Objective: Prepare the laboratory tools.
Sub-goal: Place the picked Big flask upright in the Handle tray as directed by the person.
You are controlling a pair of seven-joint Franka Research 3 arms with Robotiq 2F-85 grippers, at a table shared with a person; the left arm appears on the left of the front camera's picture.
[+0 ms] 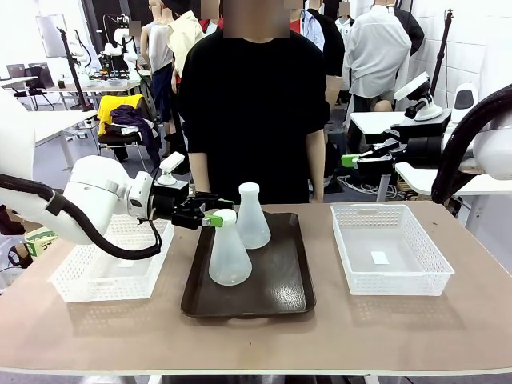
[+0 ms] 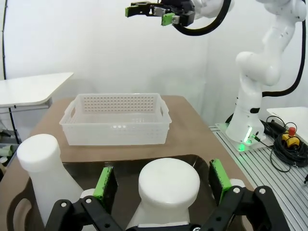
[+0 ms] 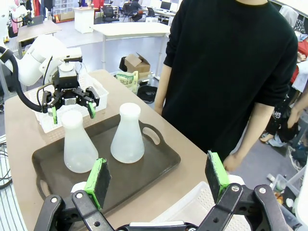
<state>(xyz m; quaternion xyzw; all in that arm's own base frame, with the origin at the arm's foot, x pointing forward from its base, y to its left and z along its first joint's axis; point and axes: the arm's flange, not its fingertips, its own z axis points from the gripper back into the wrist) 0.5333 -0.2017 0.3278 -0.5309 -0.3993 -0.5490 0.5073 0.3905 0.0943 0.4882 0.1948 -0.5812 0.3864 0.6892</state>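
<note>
brown tray (image 1: 288,292) bears two frosted conical flasks (image 1: 230,250); both grippers (image 1: 211,214) (image 1: 352,160) gape, seemingly untouching.

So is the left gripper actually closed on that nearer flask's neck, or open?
Open. The left gripper has its green pads either side of the nearer flask, with gaps showing between pads and neck. The flask stands upright on the tray.

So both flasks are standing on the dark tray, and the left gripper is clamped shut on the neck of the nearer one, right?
Not quite. Both flasks, the nearer flask and the farther flask, do stand on the tray, but the left gripper is open: its pads stand apart on either side of the nearer flask's neck with gaps, as the left wrist view shows.
</note>
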